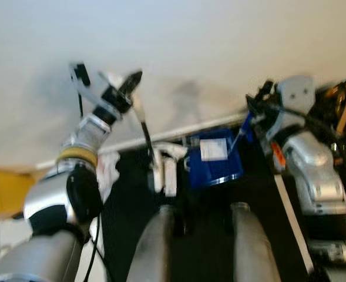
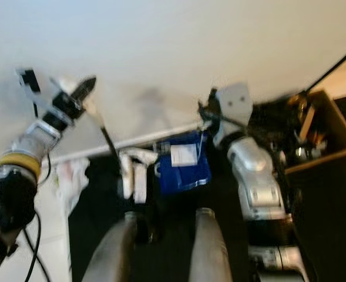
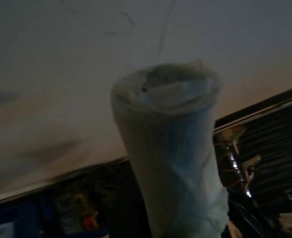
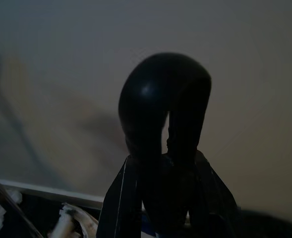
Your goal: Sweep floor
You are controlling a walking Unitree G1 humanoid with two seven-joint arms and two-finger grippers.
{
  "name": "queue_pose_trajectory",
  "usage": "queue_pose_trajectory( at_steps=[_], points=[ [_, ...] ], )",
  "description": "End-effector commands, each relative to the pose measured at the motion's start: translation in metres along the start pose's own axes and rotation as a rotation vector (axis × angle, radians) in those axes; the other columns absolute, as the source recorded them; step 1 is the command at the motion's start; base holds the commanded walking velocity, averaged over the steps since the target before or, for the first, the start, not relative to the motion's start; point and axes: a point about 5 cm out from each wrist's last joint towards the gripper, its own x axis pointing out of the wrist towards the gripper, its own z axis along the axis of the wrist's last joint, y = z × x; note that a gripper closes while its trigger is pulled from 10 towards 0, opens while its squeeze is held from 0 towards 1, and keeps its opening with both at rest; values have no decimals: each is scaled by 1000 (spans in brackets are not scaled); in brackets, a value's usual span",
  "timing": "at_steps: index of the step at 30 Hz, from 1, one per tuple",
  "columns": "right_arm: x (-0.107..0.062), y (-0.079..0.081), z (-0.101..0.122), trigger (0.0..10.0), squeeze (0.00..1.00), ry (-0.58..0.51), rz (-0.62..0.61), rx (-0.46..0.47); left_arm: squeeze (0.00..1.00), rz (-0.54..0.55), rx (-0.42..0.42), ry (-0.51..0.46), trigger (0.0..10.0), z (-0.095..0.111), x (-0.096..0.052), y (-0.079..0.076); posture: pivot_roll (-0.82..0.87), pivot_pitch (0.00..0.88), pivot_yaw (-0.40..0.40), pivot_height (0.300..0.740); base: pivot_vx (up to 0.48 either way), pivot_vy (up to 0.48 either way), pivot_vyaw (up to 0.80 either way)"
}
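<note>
While your left gripper [image 1: 130, 82] clamps the white-capped black broom handle [image 1: 144, 126] and your right gripper [image 1: 256, 104] pinches the blue dustpan's [image 1: 215, 157] thin handle, keep both low, edges meeting.

We see a pale wall [image 1: 178, 41], white baseboard [image 1: 178, 132], a cluttered brown box [image 2: 322, 138], and something yellow [image 1: 2, 191] on our left.

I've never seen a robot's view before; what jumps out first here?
The left gripper is raised before a pale wall, holding the top of a broom handle that slants down to a white head. Beside that, low at the wall's foot, sits a bright blue dustpan, its handle gripped by the right gripper.
</note>
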Motion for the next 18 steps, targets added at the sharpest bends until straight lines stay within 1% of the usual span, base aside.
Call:
queue_pose_trajectory(
  at_steps=[1, 2, 4, 5, 6, 8, 9, 12, 14, 16, 18],
  points=[
    [3, 26, -24, 10000, 0, 83, 127, 90, 0, -101, -93, -88, 10000, -7, 9, -9, -112, 500, 117, 740, 0, 0, 0],
    [8, 29, -26, 10000, 0, 89, 150, 86, 0, -120, -109, -102, 10000, -10, 14, -12, -108, 496, 113, 740, 0, 0, 0],
    [8, 29, -26, 10000, 0, 89, 150, 86, 0, -120, -109, -102, 10000, -10, 14, -12, -108, 496, 113, 740, 0, 0, 0],
    [13, 32, -26, 10000, 0, 94, 170, 87, 0, -134, -122, -116, 10000, -13, 18, -15, -92, 488, 113, 740, 0, 0, 0],
    [13, 32, -26, 10000, 0, 94, 170, 87, 0, -134, -122, -116, 10000, -13, 18, -15, -92, 488, 113, 740, 0, 0, 0],
    [19, 41, -26, 10000, 0, 89, 216, 94, 0, -164, -149, -185, 10000, -14, 27, -21, -71, 472, 109, 740, 0, 0, 0],
    [19, 41, -26, 10000, 0, 89, 216, 94, 0, -164, -149, -185, 10000, -14, 27, -21, -71, 472, 109, 740, 0, 0, 0],
    [21, 48, -29, 10000, 0, 85, 246, 113, 0, -191, -178, -272, 10000, -10, 32, -26, -53, 456, 101, 740, 0, 0, 0],
    [21, 49, -30, 10000, 0, 85, 250, 116, 0, -201, -183, -286, 10000, -10, 33, -27, -53, 456, 101, 740, 0, 0, 0],
    [21, 51, -33, 10000, 0, 85, 260, 121, 0, -235, -162, -290, 10000, -6, 33, -30, -39, 444, 97, 740, 0, 0, 0],
    [20, 52, -35, 10000, 0, 86, 263, 129, 0, -281, -139, -292, 10000, 5, 31, -34, -19, 432, 94, 740, 0, 0, 0]
  ],
)
